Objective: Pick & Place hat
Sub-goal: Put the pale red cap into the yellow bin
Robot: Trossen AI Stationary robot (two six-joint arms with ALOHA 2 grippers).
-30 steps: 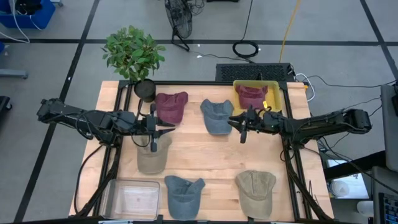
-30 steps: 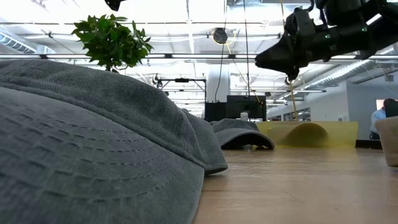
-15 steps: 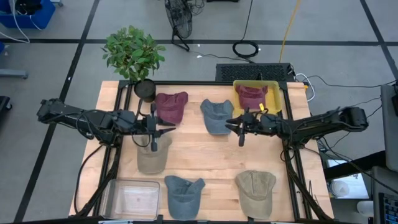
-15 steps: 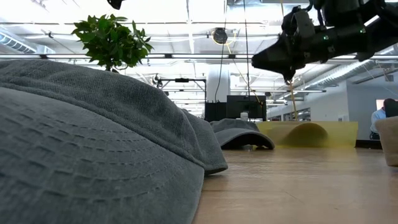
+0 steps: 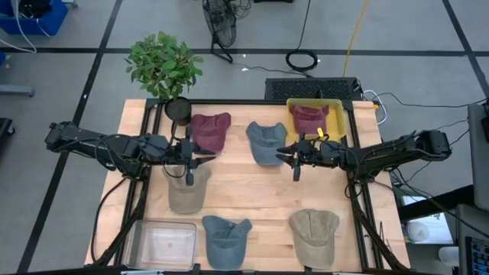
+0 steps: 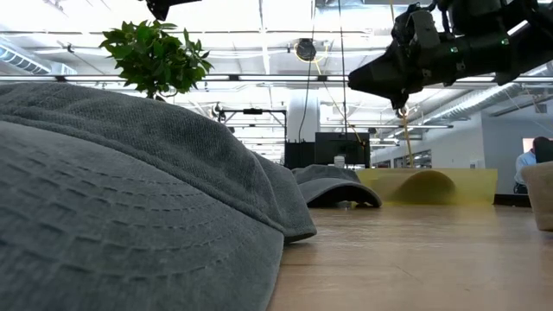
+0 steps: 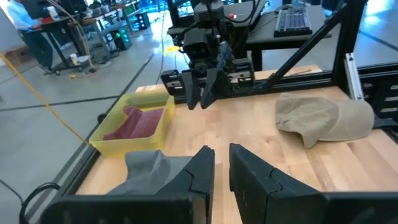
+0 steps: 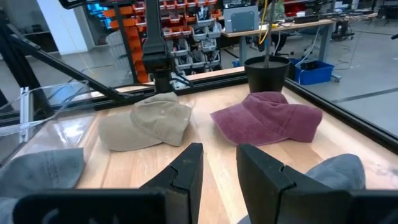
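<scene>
High view, left to right: a potted plant (image 5: 163, 67) stands at the table's far left corner, and a clear plastic bin (image 5: 163, 244) sits at the near left corner. The left gripper (image 5: 189, 156) hangs between a maroon cap (image 5: 209, 131) and a tan cap (image 5: 188, 191), its fingers nearly together with only a slit between them and nothing held. Further right lie a grey-blue cap (image 5: 226, 240) at the near edge and a second grey-blue cap (image 5: 265, 142) at the far side. The right gripper (image 5: 296, 156) hovers just beside that far cap's right edge, fingers parted a little, empty. Beyond it a yellow bin (image 5: 337, 108) already holds a maroon hat (image 5: 309, 118), and an olive-tan cap (image 5: 315, 236) rests at the near right.

By my reading, the step in hand is the approach for another pick. Next the left gripper needs to move to a cap and pinch fabric, while the right gripper stays where it is.
</scene>
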